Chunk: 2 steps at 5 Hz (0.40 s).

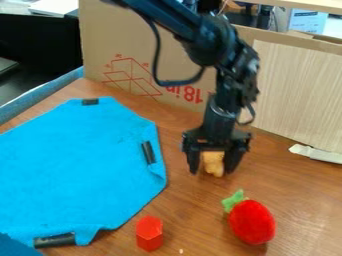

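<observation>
The black gripper (212, 169) hangs low over the wooden table, right of centre, its fingers spread apart and open. Between them is a small tan-orange toy (214, 164), its upper part hidden by the gripper; a narrow gap shows on its left side. Nearer the camera and to the right lies a red plush strawberry (252, 222) with a green leafy top. A red hexagonal block (149, 233) stands upright at the bottom, left of the strawberry. On the left a bright blue cloth (73, 165) is spread out, with black clips or bars along its edges.
A cardboard wall (160, 60) with red print stands behind the arm, joined on the right by a pale wood-grain panel (300, 95). A whitish strip (316, 153) lies at the right edge of the table (194, 215). The arm comes down from the top.
</observation>
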### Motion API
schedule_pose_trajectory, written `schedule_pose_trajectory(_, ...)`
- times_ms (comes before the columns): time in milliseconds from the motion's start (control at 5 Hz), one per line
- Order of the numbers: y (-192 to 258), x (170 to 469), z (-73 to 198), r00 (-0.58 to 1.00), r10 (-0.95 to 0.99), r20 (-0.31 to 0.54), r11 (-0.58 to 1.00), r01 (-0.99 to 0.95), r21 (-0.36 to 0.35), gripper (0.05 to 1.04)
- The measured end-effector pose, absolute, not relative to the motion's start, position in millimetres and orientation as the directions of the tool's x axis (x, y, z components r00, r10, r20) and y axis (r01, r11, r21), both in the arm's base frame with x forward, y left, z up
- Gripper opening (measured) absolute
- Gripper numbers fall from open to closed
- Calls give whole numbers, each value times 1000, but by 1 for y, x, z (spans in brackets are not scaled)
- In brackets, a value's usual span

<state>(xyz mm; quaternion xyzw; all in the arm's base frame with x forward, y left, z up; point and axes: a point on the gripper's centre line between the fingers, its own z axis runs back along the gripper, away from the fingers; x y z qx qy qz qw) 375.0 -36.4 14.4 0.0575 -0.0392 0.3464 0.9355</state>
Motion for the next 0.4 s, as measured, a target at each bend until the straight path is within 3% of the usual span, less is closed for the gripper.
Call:
schedule_pose_trajectory(200, -11, 371, 58, 773, 625, 113, 775, -631, 29, 1000)
schedule_pose_trajectory(400, 30, 358, 85, 803, 573, 161, 803, -590, 82, 1000)
